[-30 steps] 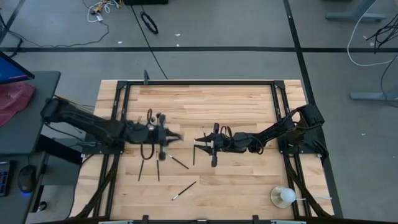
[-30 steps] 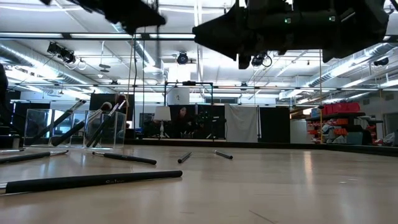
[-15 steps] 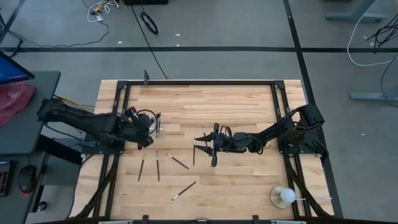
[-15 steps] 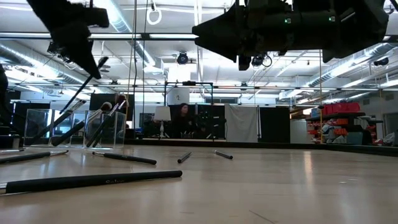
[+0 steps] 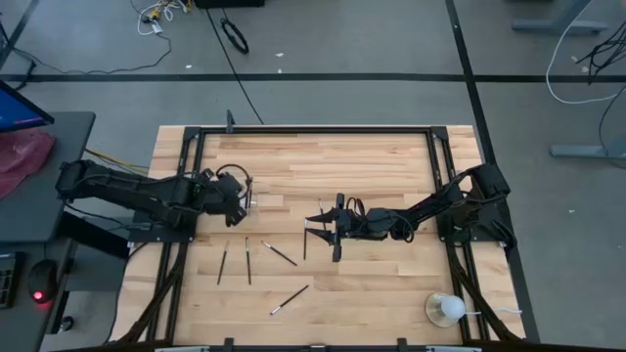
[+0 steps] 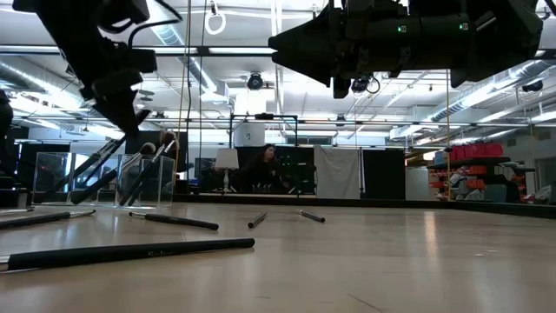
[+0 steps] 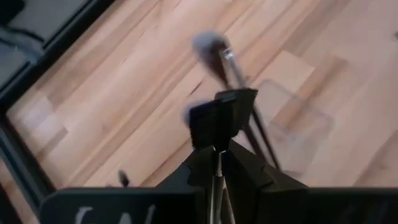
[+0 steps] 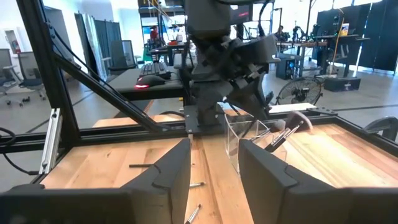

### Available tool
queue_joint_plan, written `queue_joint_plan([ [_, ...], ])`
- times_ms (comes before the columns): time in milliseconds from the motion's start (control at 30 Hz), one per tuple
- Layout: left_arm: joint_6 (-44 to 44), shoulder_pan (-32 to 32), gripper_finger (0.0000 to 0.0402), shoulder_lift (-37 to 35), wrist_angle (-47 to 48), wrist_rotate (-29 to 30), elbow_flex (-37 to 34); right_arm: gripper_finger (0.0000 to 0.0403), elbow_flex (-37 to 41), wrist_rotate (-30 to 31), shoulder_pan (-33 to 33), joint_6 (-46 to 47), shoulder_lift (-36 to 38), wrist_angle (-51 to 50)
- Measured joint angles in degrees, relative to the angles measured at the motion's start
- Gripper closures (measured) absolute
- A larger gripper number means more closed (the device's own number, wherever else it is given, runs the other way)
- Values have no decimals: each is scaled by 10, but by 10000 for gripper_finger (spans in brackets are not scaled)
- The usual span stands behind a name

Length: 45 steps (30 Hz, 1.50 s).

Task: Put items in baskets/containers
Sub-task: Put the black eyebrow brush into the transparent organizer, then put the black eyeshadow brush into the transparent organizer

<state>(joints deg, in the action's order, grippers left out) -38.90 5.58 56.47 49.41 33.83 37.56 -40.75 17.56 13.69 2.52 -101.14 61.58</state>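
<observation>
Several makeup brushes [image 5: 247, 260] lie loose on the table. Left gripper [image 5: 238, 194], clamped on one brush [image 7: 215, 186], hovers over the clear holder [image 5: 245, 195]; next it must lower and release. Right gripper [image 5: 311, 224] waits mid-table, fingers parted, empty.

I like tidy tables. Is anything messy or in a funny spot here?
Yes. Several brushes lie scattered flat on the table instead of standing in the clear holder, where others already lean. A white ball on a stick sits alone near the table's corner. Nothing looks broken or spilled.
</observation>
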Motion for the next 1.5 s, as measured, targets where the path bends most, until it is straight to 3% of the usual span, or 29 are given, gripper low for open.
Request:
queue_joint_plan([
  [267, 12, -55, 346, 0, 1, -4, -6, 268, 0, 0, 0, 0, 0, 0],
  [600, 68, -105, 252, 0, 13, -7, 14, 268, 0, 0, 0, 5, 0, -10],
  [733, 98, -104, 227, 0, 19, -7, 56, 268, 0, -1, -13, 68, 0, -55],
  [833, 113, -92, 219, 0, 4, -5, 77, 268, 0, 33, -25, 152, 0, -141],
  [1000, 155, -50, 221, 0, -76, -4, 79, 245, -14, 45, -32, 250, 0, -318],
  [1167, 190, 8, 224, 6, -212, -5, 44, 203, -49, 92, -32, 270, 0, -462],
  [1367, 221, 63, 225, 7, -425, -6, -53, 191, -55, 135, -39, 270, 0, -494],
  [1500, 222, 83, 225, 7, -502, -6, -104, 193, -55, 135, -47, 269, -3, -493],
])
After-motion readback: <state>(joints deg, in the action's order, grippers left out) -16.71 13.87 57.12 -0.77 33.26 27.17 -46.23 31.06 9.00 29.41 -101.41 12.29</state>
